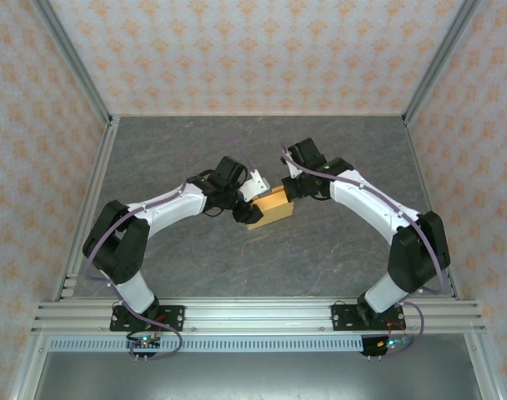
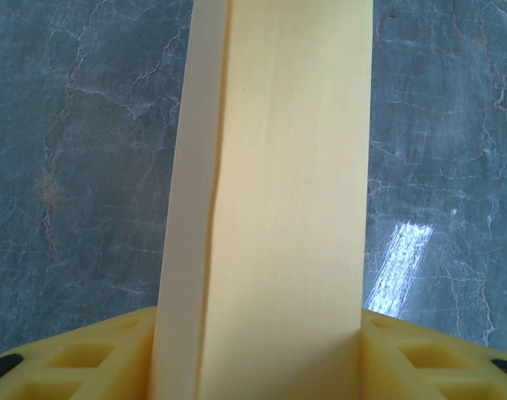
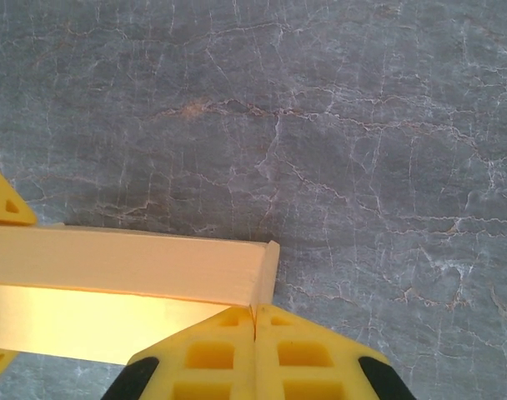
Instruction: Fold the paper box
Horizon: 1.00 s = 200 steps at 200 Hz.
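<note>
Mid-table, over the grey marbled table (image 1: 337, 250): paper box (image 1: 268, 208), orange-tan, a small rectangular block, set between the two grippers. Left gripper (image 1: 239, 202): clamped across one end of the box, a yellow finger (image 2: 70, 362) against each side, the box running straight out from the wrist. Right gripper (image 3: 253, 325): jaws pressed together, tips at the corner of the box's opposite end; whether they pinch a flap cannot be told. Both arms bent inward, elbows outward. Patterned walls (image 1: 253, 50) surround the table.
</note>
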Tool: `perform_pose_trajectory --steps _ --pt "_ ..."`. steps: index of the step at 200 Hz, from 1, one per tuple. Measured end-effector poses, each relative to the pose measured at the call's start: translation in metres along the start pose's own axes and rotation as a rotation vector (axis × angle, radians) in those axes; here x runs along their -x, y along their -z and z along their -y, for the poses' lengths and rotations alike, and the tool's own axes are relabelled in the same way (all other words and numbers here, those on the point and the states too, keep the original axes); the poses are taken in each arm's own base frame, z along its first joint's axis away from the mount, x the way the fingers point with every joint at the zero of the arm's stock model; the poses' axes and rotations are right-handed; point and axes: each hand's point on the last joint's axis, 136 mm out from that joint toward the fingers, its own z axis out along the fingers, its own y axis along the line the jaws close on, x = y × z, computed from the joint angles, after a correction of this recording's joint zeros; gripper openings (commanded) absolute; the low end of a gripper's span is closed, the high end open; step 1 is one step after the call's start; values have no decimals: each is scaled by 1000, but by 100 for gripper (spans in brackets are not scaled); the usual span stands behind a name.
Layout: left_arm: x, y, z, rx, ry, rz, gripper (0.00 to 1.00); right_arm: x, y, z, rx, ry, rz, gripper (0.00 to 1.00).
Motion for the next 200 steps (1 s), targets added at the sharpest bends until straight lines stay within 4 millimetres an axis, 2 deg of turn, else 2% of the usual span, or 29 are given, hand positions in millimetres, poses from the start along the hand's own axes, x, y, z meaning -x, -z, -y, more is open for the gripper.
perform_pose_trajectory --steps 82,151,200 --pt "0 0 -1 3 0 -1 53 -5 -6 1 -7 -59 -42 0" --pt "-2 0 -5 32 -12 -12 52 6 -5 -1 -9 -105 -59 0" --pt "-3 -1 -8 47 -24 -21 52 7 -3 -1 -13 -124 -93 0"
